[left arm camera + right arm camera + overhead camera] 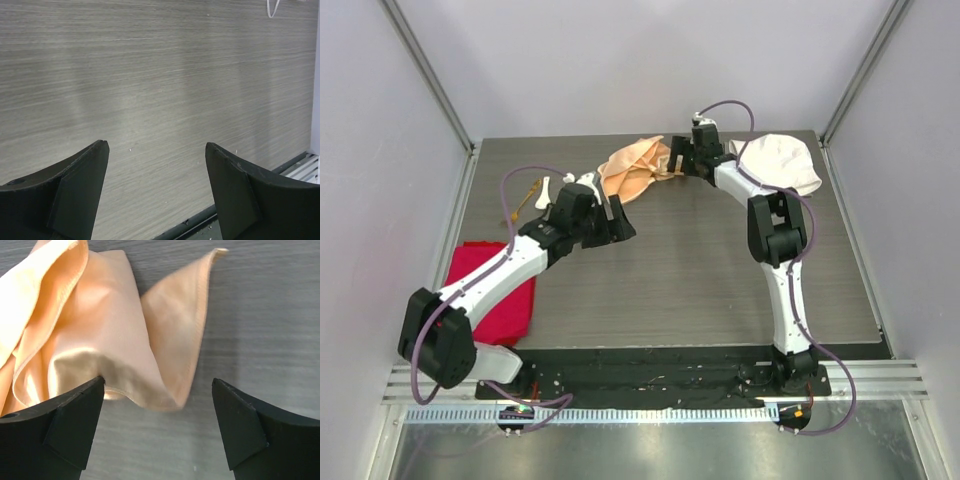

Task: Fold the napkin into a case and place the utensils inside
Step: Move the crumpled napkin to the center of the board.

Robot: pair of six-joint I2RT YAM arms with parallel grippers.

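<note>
The napkin (635, 168) is a peach-orange cloth with a slight sheen. It lies crumpled and loosely folded over itself at the far middle of the table (700, 270), not yet shaped into a case. In the right wrist view its hemmed corner (212, 252) points away and a rounded fold (150, 395) sags toward the camera.

The right gripper (676, 163) stands wide open at the napkin's right edge. The fold sits between its 2 fingers (75, 415) and nothing is clamped.

The left gripper (618, 226) is also spread wide, over bare table near the napkin, and holds nothing.

A white spoon (544, 190) and gold fork (527, 196) lie left of the napkin.
</note>
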